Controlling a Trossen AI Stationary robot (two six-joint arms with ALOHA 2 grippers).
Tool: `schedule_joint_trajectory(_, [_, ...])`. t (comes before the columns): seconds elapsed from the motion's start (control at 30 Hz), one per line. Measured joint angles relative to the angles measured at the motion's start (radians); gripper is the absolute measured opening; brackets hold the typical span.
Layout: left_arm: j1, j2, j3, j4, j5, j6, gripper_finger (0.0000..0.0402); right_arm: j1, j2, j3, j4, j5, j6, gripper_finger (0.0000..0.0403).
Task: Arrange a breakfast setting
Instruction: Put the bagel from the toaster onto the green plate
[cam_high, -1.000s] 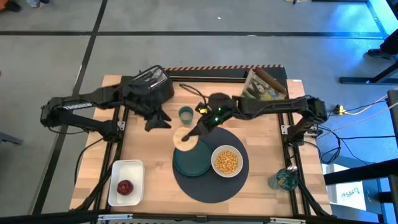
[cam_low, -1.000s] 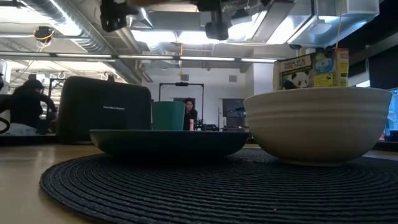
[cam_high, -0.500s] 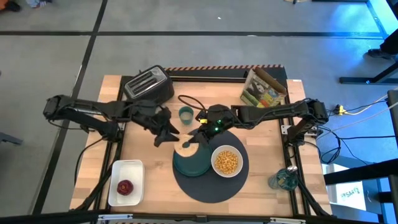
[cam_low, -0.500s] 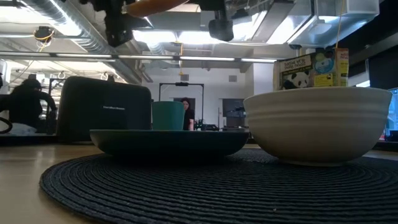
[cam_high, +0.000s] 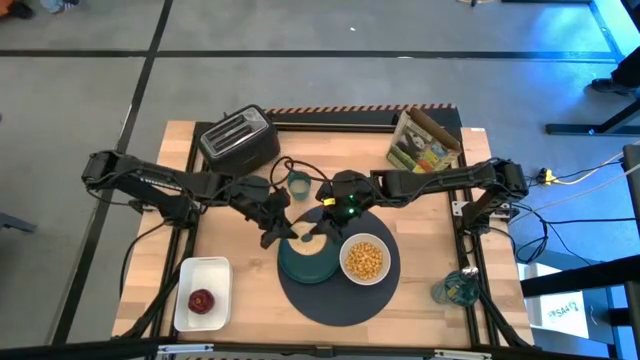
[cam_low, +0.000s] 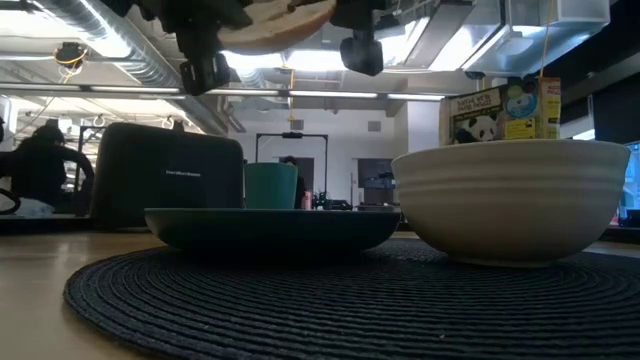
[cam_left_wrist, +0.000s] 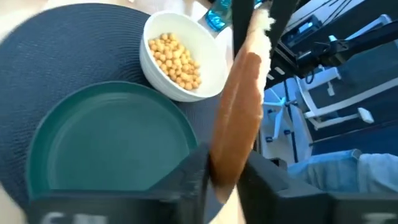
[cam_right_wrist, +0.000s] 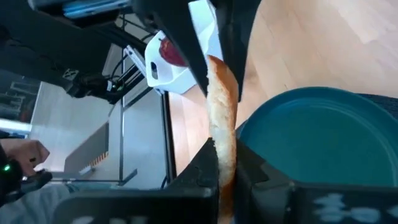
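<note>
The teal plate is the middle of it all. It sits on the dark round mat, and the white bowl sits right beside it on the same mat. The bowl is already full of yellow cereal. So that part looks done.

Right now both arms meet just above the plate's back edge. The left claw and the right claw each pinch the same bagel half, one on each side of it. The bagel half is held roughly flat, up in the air, not touching the plate. It looks like one arm is passing it to the other, but I cannot tell which way. I think it is meant to go on the plate, which has nothing on it yet.

The small green cup stands behind the plate, off the mat. The red fruit is well away from the plate, in the white tray near the counter's front corner. I cannot see the spoon anywhere. So the setting seems about half done. The bagel, the fruit, the cup and the spoon still look left to place.
</note>
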Motion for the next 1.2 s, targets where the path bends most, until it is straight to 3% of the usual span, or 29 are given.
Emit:
schedule_joint_trajectory(0.13, [-0.004, 0.010, 0.000, 0.019, 0.002, -0.011, 0.0014, 0.001, 0.000, 0.000, -0.015, -0.005, -0.005, 0.0018])
schedule_joint_trajectory(0.27, [-0.010, 0.041, 0.000, 0.020, -0.012, -0.024, 0.0015, 0.000, 0.000, 0.001, -0.073, 0.035, -0.005, 0.0057])
schedule_joint_trajectory(0.43, [-0.038, 0.140, 0.000, 0.024, -0.007, -0.045, 0.0014, 0.000, -0.016, 0.002, -0.164, 0.094, -0.012, 0.0137])
schedule_joint_trajectory(0.67, [-0.038, 0.306, 0.000, 0.027, -0.003, -0.032, 0.0013, 0.015, -0.040, 0.000, -0.249, 0.257, -0.035, 0.0217])
schedule_joint_trajectory(0.9, [0.002, 0.412, 0.000, 0.020, 0.056, -0.019, 0.0012, 0.021, -0.048, 0.000, -0.253, 0.284, -0.056, 0.0228])
schedule_joint_trajectory(1.1, [0.043, 0.410, 0.001, -0.071, 0.160, -0.152, 0.0024, 0.021, -0.048, 0.000, -0.276, 0.284, -0.061, 0.0229])
schedule_joint_trajectory(1.2, [0.053, 0.393, 0.001, -0.118, 0.157, -0.165, 0.0030, 0.021, -0.048, 0.000, -0.275, 0.295, -0.065, 0.0229])
